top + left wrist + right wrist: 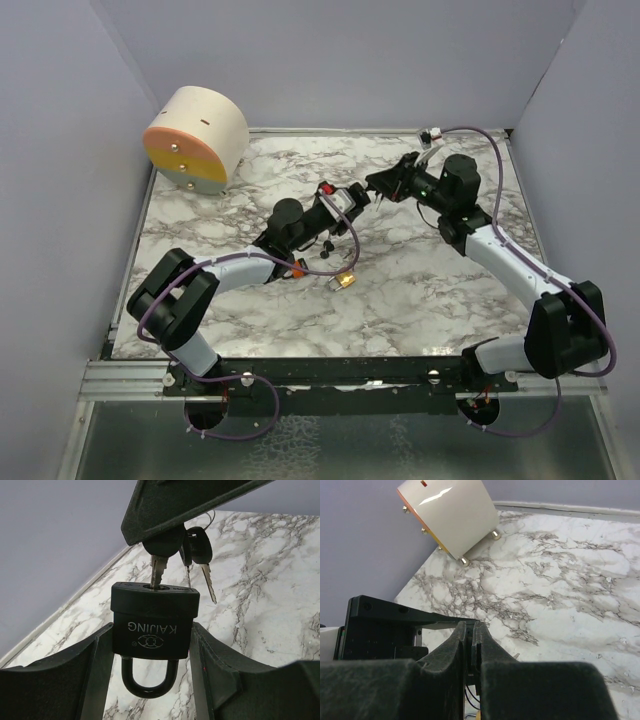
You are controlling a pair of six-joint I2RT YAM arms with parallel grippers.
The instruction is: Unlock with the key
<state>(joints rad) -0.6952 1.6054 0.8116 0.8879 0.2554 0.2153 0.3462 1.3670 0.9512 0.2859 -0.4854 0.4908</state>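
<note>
A black padlock [152,625] marked KAIJING is clamped by its two sides between the fingers of the left hand [151,652], which is closed onto the body. The lock is held with its keyhole end pointing away from the wrist camera and its shackle [148,682] towards it. Both legs of the shackle are seen entering the body. In the overhead view the lock is held up over the middle of the marble surface [430,290], a little towards the far side, where the two hands meet tip to tip. A key [159,565] with a black head is seated in the keyhole, its blade partly sunk into the lock. Its head is pinched in the tips of the right hand [470,632], whose fingers are drawn together until only a narrow slit is left between them. Two spare keys [204,567] hang loose just beside the inserted one, clear of the lock. A small brass-coloured object [346,281], too small to be identified, lies on the surface nearer the arm bases. A beige drum [195,140] with an orange and yellow face stands at the far left corner, well apart from both hands.
</note>
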